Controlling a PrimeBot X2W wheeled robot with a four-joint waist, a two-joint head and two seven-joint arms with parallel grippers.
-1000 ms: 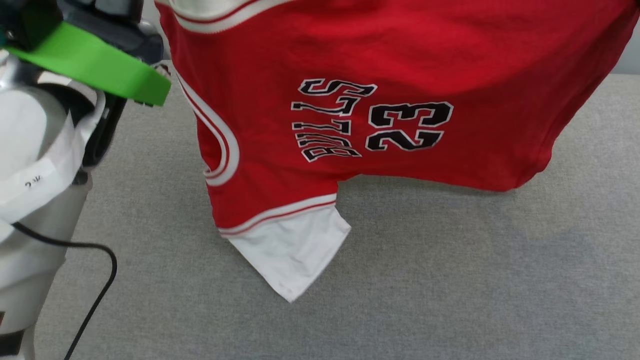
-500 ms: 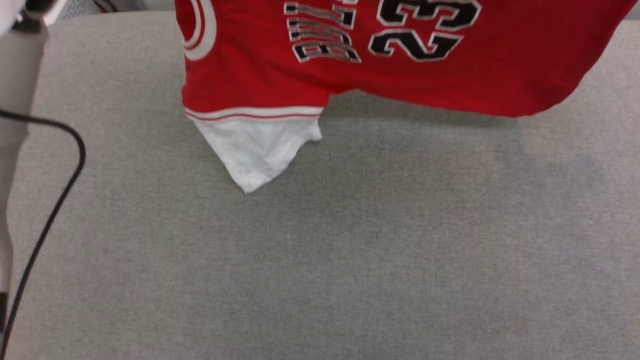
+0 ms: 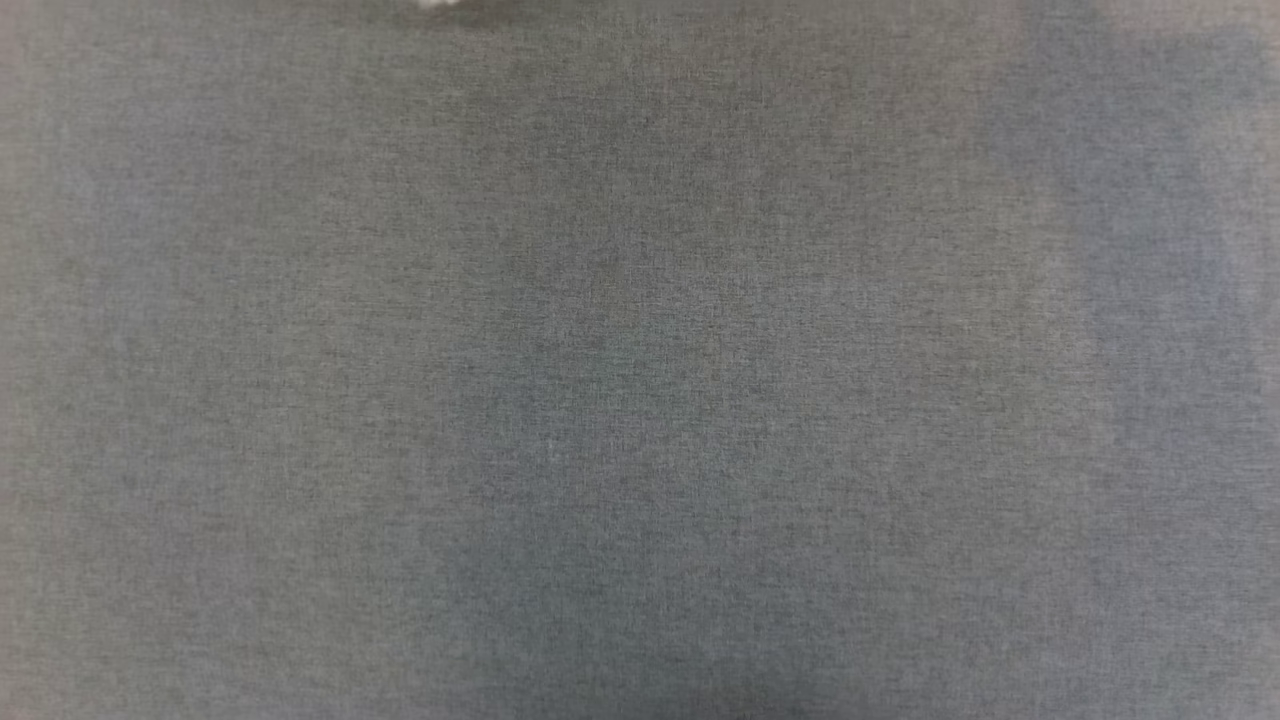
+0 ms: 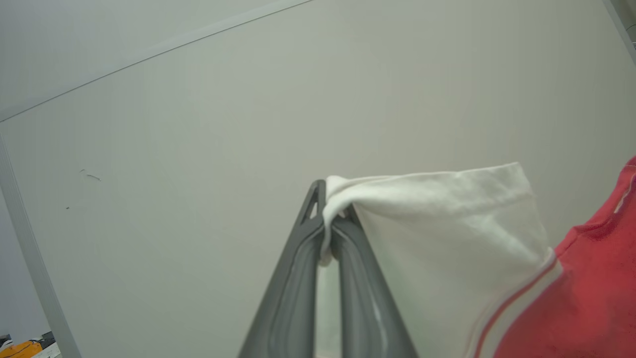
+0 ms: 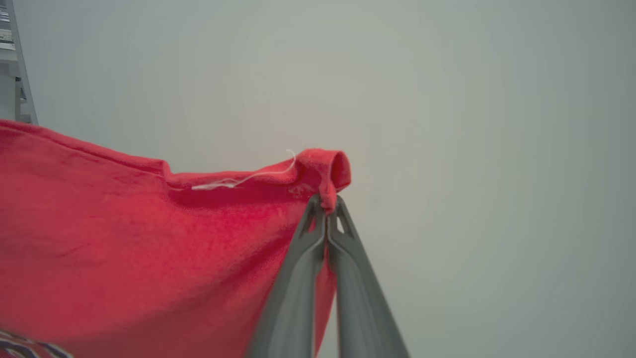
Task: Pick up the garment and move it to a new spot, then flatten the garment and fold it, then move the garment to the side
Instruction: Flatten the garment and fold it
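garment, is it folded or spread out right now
Spread, not folded: the garment hangs between both grippers, left gripper shut on its white sleeve, right gripper shut on a red edge.

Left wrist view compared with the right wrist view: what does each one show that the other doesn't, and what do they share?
Left wrist view: the left gripper shut on the garment's white sleeve, with striped trim where the sleeve meets the red body. Right wrist view: the right gripper shut on a rolled red edge, a loose white thread, and black-and-white lettering at the lower left corner. Shared: red cloth hanging from shut jaws, with a pale wall behind.
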